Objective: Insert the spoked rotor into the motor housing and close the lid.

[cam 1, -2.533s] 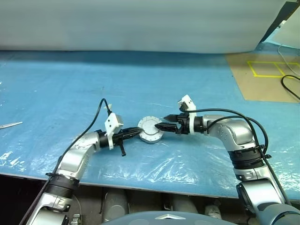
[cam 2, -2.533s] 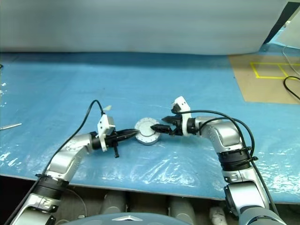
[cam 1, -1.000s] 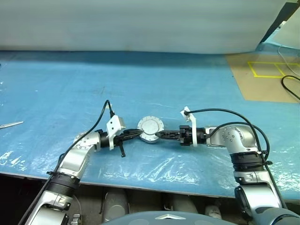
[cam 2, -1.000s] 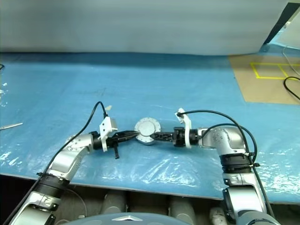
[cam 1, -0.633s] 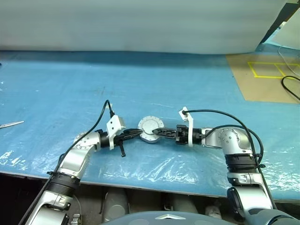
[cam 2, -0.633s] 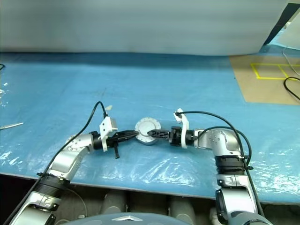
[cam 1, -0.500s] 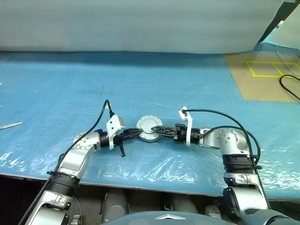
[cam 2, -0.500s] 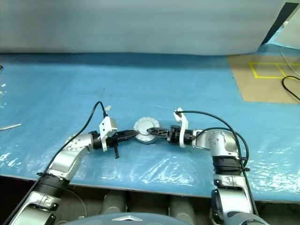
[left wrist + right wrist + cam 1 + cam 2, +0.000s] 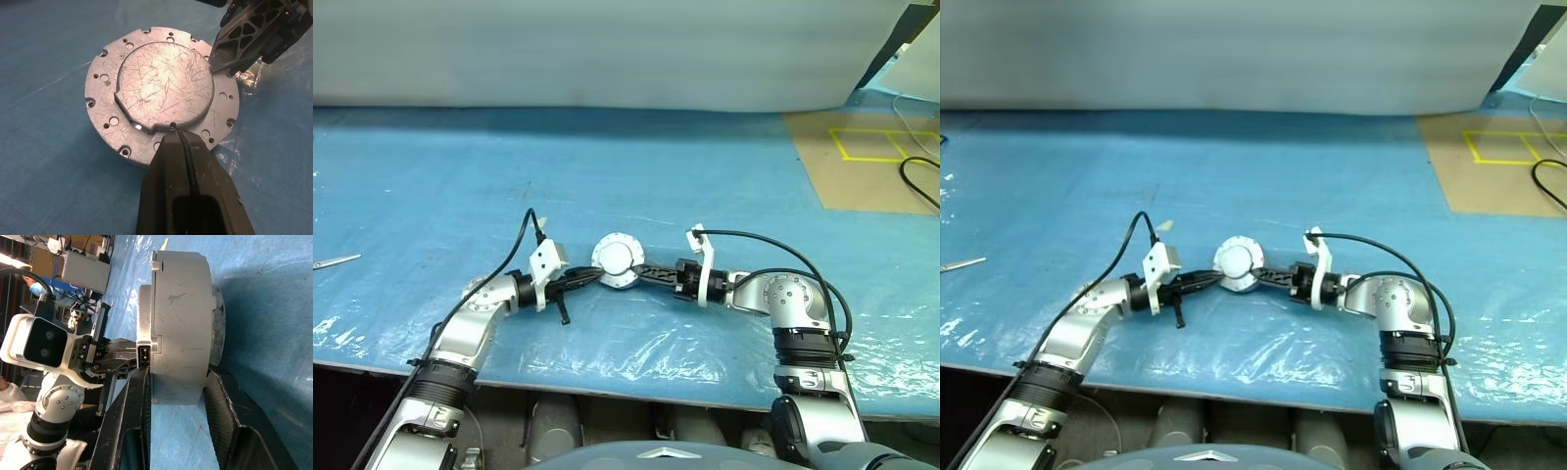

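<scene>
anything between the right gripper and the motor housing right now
Nothing visible. The right gripper already has one finger on each side of the motor housing, with the lid plain grey face up on top. The shut left gripper touches the opposite rim.

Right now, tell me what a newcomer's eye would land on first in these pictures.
First, the motor housing with the grey lid on top, mid-table on the blue sheet, both arms converging on it. The right gripper straddles it from the right, one finger over the lid and one under the base; the left gripper, shut, has its tips at the lid's left edge. At far right lies a brown mat with yellow tape.
</scene>
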